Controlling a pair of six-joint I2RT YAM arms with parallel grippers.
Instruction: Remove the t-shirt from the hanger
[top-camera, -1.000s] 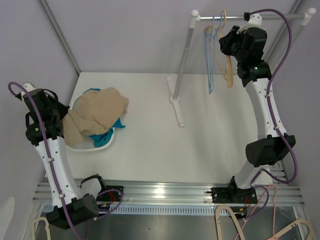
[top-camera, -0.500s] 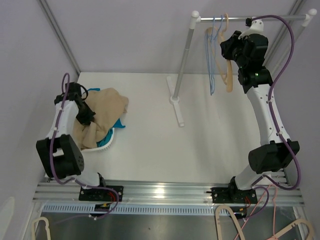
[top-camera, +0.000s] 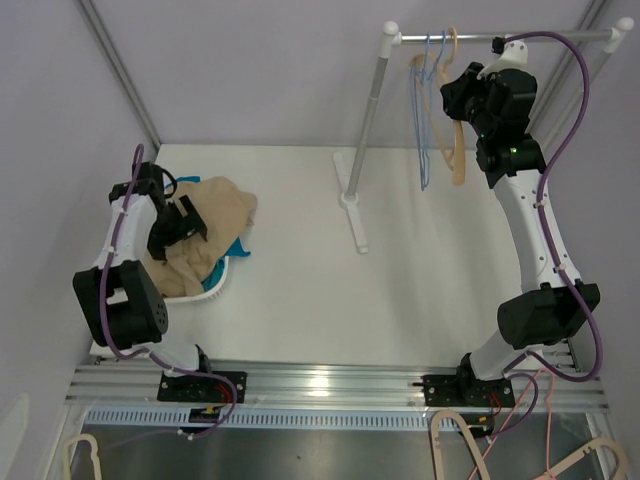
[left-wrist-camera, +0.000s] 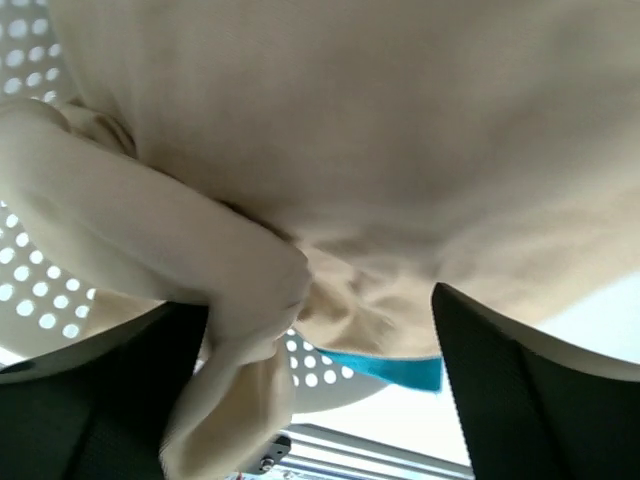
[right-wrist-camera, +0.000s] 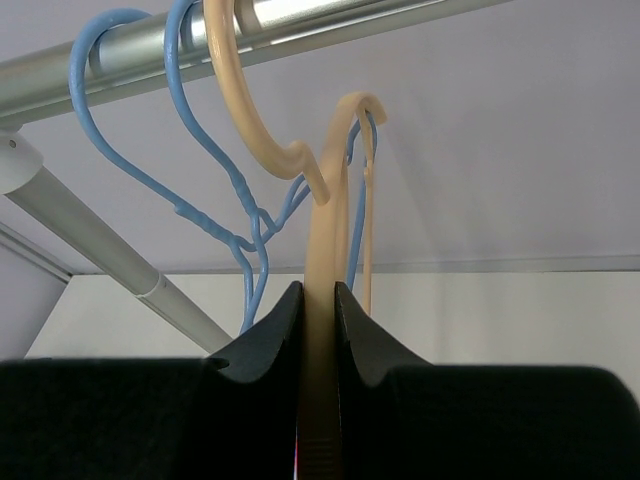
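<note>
**Shirt lies in the basket, bare hanger on the rail**

From above: the beige soft-fabric t-shirt (top-camera: 215, 205) is heaped in a white perforated plastic basket (top-camera: 205, 290) at the left edge of the table (top-camera: 400, 290). It spills over the basket's rim on top of a teal cloth (top-camera: 238, 248). The left hand (top-camera: 182, 225) sits low on the heap with its fingers apart. At the far right corner, the right hand (top-camera: 462, 105) is up at the silver metal rail (top-camera: 450, 37), beside the beige plastic hanger (top-camera: 458, 160) and the thin blue wire hangers (top-camera: 425, 150). No hanger carries any cloth, so the task looks done or nearly so.

Left wrist: beige cloth fills the view. The two dark fingers (left-wrist-camera: 100, 410) stand wide apart, and a rolled fold hangs between them, closer to one finger. Nothing is pinched. The shirt looks light, limp and easily creased, so it would sag and trail from any hold. A bunched fold or a seam looks a safer place to grip than a single thin layer, which could slip out.

Right wrist: the fingers (right-wrist-camera: 270, 330) are clamped together on a bar of the beige hanger, whose hook rides over the rail. The hanger looks stiff and smooth.
</note>
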